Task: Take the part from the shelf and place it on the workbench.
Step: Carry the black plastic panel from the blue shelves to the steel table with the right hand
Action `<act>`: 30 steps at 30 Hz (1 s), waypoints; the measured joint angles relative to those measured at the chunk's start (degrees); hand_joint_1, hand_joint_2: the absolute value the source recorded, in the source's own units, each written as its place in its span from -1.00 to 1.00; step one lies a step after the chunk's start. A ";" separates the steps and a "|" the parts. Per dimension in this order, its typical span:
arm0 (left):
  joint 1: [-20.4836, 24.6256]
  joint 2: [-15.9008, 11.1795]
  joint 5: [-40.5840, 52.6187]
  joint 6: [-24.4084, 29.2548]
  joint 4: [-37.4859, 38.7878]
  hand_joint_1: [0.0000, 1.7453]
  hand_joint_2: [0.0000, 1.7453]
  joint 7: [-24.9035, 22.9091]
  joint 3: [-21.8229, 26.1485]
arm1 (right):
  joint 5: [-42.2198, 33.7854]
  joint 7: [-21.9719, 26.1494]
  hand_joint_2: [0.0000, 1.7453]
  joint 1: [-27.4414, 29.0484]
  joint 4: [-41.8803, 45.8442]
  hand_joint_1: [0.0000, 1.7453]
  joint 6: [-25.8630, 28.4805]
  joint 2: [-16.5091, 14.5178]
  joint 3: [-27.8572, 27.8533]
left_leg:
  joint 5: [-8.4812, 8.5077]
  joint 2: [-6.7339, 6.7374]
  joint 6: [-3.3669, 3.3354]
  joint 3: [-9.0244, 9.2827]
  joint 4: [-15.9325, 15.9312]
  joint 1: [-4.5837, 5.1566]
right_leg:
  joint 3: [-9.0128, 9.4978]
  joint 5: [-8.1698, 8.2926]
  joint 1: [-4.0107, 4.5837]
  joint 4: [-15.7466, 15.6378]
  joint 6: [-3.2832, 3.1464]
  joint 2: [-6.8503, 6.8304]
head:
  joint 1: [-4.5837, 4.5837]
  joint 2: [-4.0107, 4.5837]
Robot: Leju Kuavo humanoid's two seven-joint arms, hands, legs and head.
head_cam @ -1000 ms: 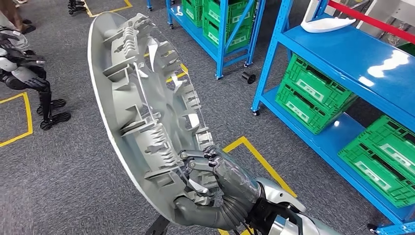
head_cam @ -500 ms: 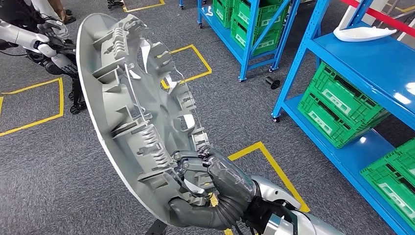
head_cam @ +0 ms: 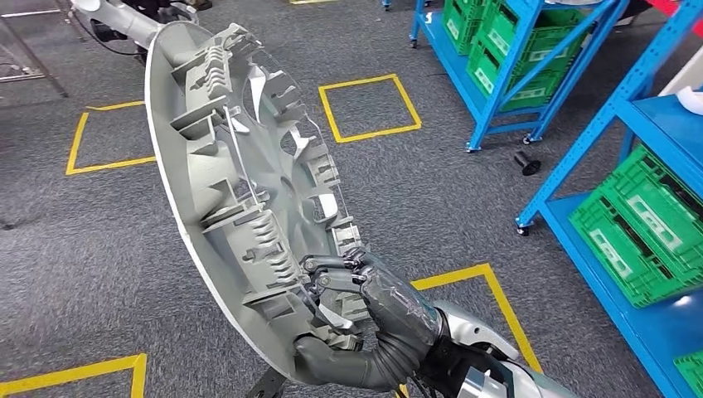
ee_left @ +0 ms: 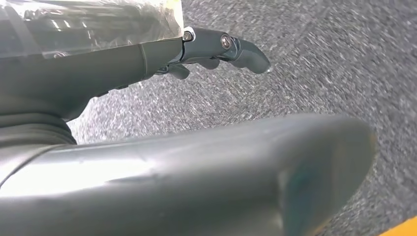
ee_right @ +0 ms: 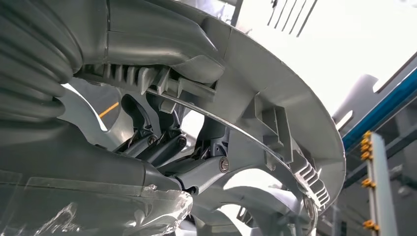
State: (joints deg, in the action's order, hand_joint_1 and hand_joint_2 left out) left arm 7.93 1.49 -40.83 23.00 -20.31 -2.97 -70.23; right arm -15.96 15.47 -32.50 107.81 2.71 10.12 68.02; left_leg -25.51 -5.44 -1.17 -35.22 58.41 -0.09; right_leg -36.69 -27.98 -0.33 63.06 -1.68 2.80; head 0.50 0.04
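Two blue metal shelves (head_cam: 497, 83) carry green plastic crates (head_cam: 638, 232); right hand (head_cam: 373, 319) grips the grey ribbed wheel-cover part (head_cam: 240, 191); left hand (ee_left: 147, 54) holds nothing, fingers apart.

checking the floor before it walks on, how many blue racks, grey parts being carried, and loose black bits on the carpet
blue racks: 2
grey part, held by the right hand: 1
black tube lying on the carpet: 1
total: 4

Grey carpet floor (head_cam: 99, 249) with yellow tape squares (head_cam: 370, 106) — blue racks (head_cam: 530, 75) holding green crates (head_cam: 638, 232).
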 joint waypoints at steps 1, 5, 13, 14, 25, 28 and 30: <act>0.02 0.05 0.01 0.01 0.02 -1.00 1.00 0.00 0.00 | 0.00 0.00 1.00 -0.08 0.02 1.00 -0.01 0.01 0.01 | 0.05 -0.64 0.26 -0.30 0.13 -0.13 | 0.95 0.84 -0.01 -2.48 -0.18 1.07 | -0.06 0.00; -0.23 0.13 0.02 -0.03 0.14 -1.00 1.00 -0.01 -0.04 | 0.00 -0.01 1.00 -0.29 0.05 1.00 -0.02 -0.01 0.00 | 0.14 -2.15 1.67 -1.22 0.29 -0.62 | 1.81 0.82 0.05 -4.49 -0.48 0.56 | -0.34 0.01; -0.18 0.15 0.03 0.00 0.29 -1.00 1.00 -0.03 -0.10 | 0.01 -0.01 1.00 -0.15 0.05 1.00 -0.01 -0.07 0.05 | -3.84 5.14 3.65 -7.23 13.12 -1.10 | 4.04 -0.33 -0.18 -4.95 -0.94 -5.55 | 1.15 0.01; -0.17 0.13 0.04 0.03 0.31 -1.00 1.00 -0.04 -0.10 | 0.00 -0.02 1.00 -0.12 0.05 1.00 -0.02 -0.07 0.09 | -1.97 5.78 3.64 -5.16 9.09 -1.10 | 4.29 -0.62 -0.20 -4.84 -0.75 -6.17 | 1.28 0.01; 0.10 0.15 0.36 0.52 0.40 -1.00 1.00 -0.54 -0.50 | 0.02 0.04 1.00 -0.12 0.16 1.00 -0.03 -0.07 0.23 | 0.07 5.10 -0.46 -0.91 0.66 -0.23 | 0.03 -7.23 -0.13 5.35 1.46 -3.09 | 0.51 0.01; 0.04 0.17 0.50 0.49 0.41 -1.00 1.00 -0.67 -0.71 | 0.01 0.04 1.00 0.01 0.16 1.00 -0.04 0.05 0.29 | 0.04 2.99 -0.62 -0.89 0.68 0.10 | -5.36 -8.95 0.05 13.77 1.08 -2.69 | 0.02 0.01; 0.08 0.17 0.62 0.48 0.42 -1.00 1.00 -1.01 -0.79 | 0.00 0.03 1.00 0.02 0.17 1.00 -0.04 0.11 0.31 | 0.04 1.51 -0.63 -0.75 0.71 0.23 | -4.51 -5.26 0.19 10.01 0.52 -2.37 | -0.05 0.01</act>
State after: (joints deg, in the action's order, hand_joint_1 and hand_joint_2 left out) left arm 8.01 1.66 -40.21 23.49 -19.89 -3.98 -71.01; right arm -15.96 15.50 -32.48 107.98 2.67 10.23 68.34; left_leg -25.48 -3.93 -1.80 -35.97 59.12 0.14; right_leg -41.20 -33.24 -0.13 73.07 -1.15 0.43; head 0.45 0.04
